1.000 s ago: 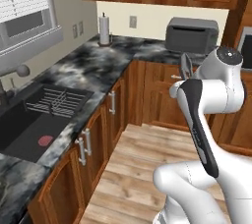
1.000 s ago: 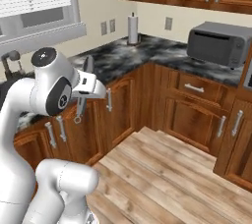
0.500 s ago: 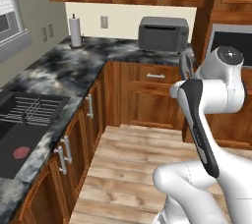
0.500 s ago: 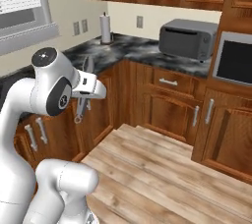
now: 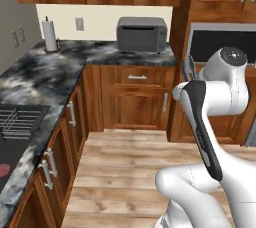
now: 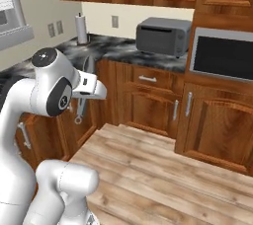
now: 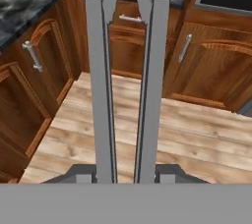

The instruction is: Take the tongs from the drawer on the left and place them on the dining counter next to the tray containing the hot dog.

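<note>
Here, gripper (image 7: 126,171) clamped on tongs (image 7: 127,80), apparently clear of cabinets, microwave (image 6: 163,36) beyond.

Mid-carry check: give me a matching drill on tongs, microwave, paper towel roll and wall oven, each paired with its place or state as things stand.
Things:
1. tongs
2. microwave
3. paper towel roll
4. wall oven

Places or states:
A. built into the tall wooden cabinet
B. upright on the counter near the wall outlets
C. held between the fingers, arms pointing away from the hand
D. on the marbled counter, under the upper cabinets

Pairs: 1-C, 2-D, 3-B, 4-A
</note>
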Available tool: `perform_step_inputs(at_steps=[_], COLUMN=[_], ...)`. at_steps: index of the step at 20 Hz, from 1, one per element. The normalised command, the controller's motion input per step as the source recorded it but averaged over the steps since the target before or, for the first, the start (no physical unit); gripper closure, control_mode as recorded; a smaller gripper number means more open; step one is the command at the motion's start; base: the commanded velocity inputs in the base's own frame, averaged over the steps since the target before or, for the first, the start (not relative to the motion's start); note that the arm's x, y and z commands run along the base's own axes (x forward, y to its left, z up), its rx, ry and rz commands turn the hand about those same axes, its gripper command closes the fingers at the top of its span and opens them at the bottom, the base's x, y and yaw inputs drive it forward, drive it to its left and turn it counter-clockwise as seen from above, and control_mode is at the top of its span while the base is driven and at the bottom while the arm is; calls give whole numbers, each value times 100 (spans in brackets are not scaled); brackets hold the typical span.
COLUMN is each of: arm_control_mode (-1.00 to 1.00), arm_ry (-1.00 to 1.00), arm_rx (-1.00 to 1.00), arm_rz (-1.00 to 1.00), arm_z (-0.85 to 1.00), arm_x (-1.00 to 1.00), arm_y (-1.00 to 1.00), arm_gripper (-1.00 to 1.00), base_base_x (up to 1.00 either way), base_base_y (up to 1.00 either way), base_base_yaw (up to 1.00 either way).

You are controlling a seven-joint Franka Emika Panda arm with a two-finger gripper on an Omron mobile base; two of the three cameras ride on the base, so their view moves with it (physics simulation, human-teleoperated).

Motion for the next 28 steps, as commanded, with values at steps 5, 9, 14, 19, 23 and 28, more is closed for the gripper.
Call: perform_step_inputs(at_steps=[5, 9, 14, 19, 23, 28], arm_control_mode=[100, 100, 100, 100, 100, 100], arm_ry=[0, 0, 0, 0, 0, 0], arm_rx=[0, 0, 0, 0, 0, 0], arm_rz=[0, 0, 0, 0, 0, 0], arm_z=[0, 0, 0, 0, 0, 0], arm_x=[0, 0, 0, 0, 0, 0], arm_y=[0, 0, 0, 0, 0, 0], arm_gripper=[100, 100, 100, 100, 100, 100], base_base_x=[-20, -16, -12, -14, -13, -10], base_base_y=[-18, -17, -19, -17, -15, -13], base_base_yaw=[-26, -27, -27, -27, -27, -26])
